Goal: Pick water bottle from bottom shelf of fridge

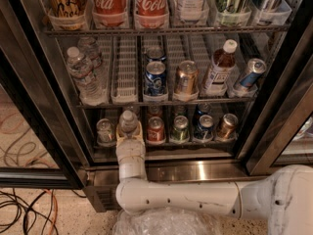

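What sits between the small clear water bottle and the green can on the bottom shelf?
In the camera view, one red metal can stands between the small clear water bottle and green can. The gripper is at the bottle.

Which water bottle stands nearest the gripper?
The water bottle on the bottom shelf, right at the gripper; the other two bottles stand one shelf higher.

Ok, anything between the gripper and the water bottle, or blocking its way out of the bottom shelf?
Nothing visible. The gripper is right at the water bottle, at the front of the bottom shelf. A silver can to its left and a red can to its right stand beside it, not in front.
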